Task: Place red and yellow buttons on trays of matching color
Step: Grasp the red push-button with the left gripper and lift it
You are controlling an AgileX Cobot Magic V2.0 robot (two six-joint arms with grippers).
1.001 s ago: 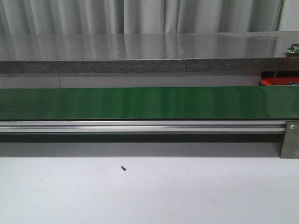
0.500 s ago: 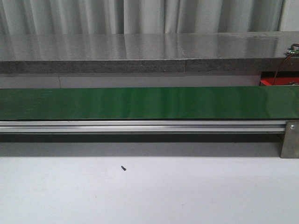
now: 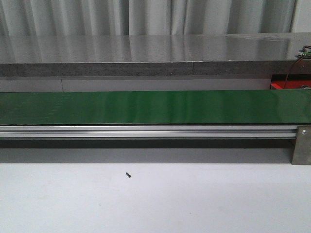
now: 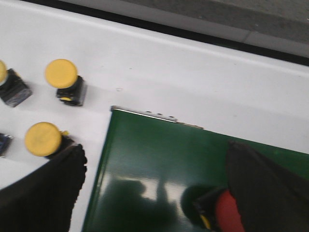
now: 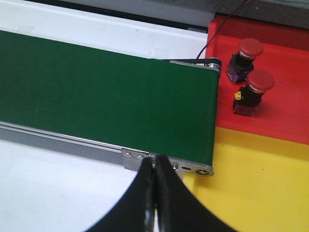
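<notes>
In the left wrist view a red button (image 4: pixel 227 212) stands on the green conveyor belt (image 4: pixel 159 159), close against one of my left gripper's fingers (image 4: pixel 265 188). The left gripper (image 4: pixel 154 162) is open over the belt's end, holding nothing. Yellow buttons (image 4: pixel 61 75) (image 4: pixel 42 139) stand on the white table beside the belt. In the right wrist view two red buttons (image 5: pixel 251 48) (image 5: pixel 259 82) sit on the red tray (image 5: pixel 289 108). The yellow tray (image 5: pixel 260 193) lies beside it, bare where visible. My right gripper (image 5: pixel 155 163) is shut and empty, above the belt's frame corner.
The front view shows the long green belt (image 3: pixel 155 107) on its aluminium rail (image 3: pixel 146 131), a grey ledge behind, and a small dark speck (image 3: pixel 128 175) on the white table. A sliver of red tray (image 3: pixel 284 85) shows far right. Neither arm appears there.
</notes>
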